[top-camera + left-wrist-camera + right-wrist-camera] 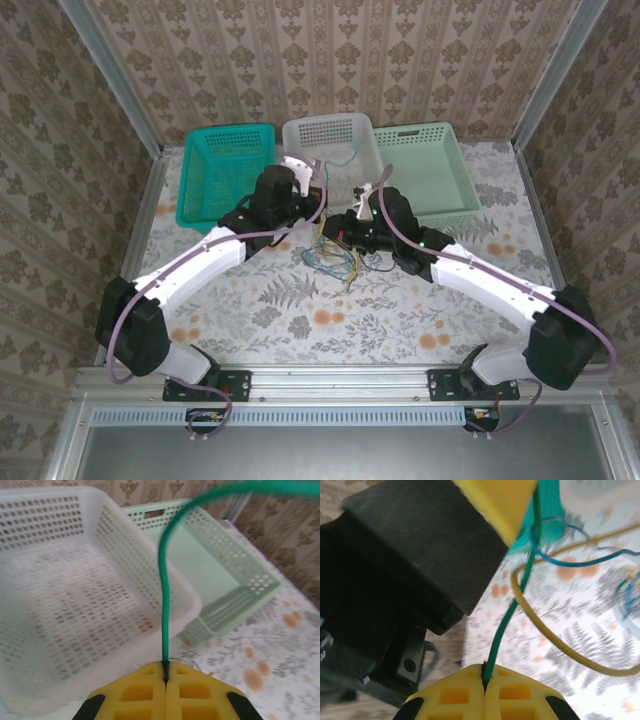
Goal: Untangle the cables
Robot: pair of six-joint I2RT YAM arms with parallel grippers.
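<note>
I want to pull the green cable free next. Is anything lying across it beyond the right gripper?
Yes. In the right wrist view a yellow cable loops across the green cable beyond the right gripper, and a blue cable crosses it farther along.

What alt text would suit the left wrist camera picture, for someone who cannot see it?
The left gripper, its yellow fingers pressed together, pinches a green wire that rises and curves to the upper right. Behind stand a white basket and a pale green basket on a flowered table.
</note>
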